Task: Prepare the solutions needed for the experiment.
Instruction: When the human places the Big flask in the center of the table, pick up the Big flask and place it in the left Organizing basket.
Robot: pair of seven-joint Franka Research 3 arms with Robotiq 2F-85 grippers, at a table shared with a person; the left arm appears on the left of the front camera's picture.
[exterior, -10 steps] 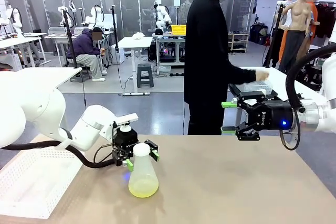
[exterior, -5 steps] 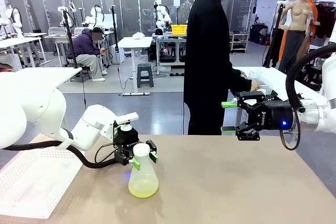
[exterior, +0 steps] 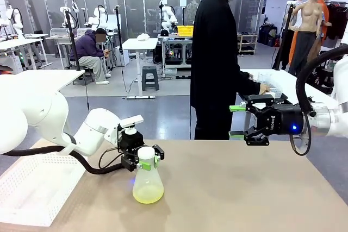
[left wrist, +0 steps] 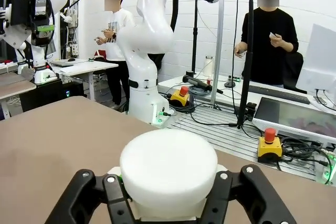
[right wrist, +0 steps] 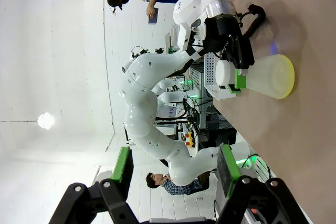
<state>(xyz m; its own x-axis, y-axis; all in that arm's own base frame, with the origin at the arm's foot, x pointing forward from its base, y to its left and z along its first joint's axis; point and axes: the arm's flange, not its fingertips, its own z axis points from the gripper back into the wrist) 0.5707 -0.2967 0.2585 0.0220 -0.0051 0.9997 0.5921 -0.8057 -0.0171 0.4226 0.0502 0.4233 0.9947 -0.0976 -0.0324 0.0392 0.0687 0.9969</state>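
Note:
A translucent conical flask point(exterior: 148, 180) with a white stopper stands on the brown table, left of centre. The solutions point(exterior: 148, 193) show as a shallow yellow-green layer in its base. My left gripper point(exterior: 147, 162) is shut on the flask's neck, a green pad on each side. In the left wrist view the white stopper point(left wrist: 168, 167) sits between the black fingers point(left wrist: 113, 195). The right wrist view shows the flask point(right wrist: 269, 77) sideways, held by the left gripper point(right wrist: 237, 74). My right gripper point(exterior: 235, 120) hangs open and empty above the table's far right, fingers pointing left.
A white perforated tray point(exterior: 32, 188) lies at the table's near left corner. A person in black point(exterior: 217, 58) stands at the far side, hands at clear labware point(exterior: 270, 89) on a side table behind my right gripper. Bare tabletop point(exterior: 244, 188) spreads right of the flask.
My left gripper's fingers have closed onto the flask's neck. The person's hand has come down to the side table. The right arm has stayed still.

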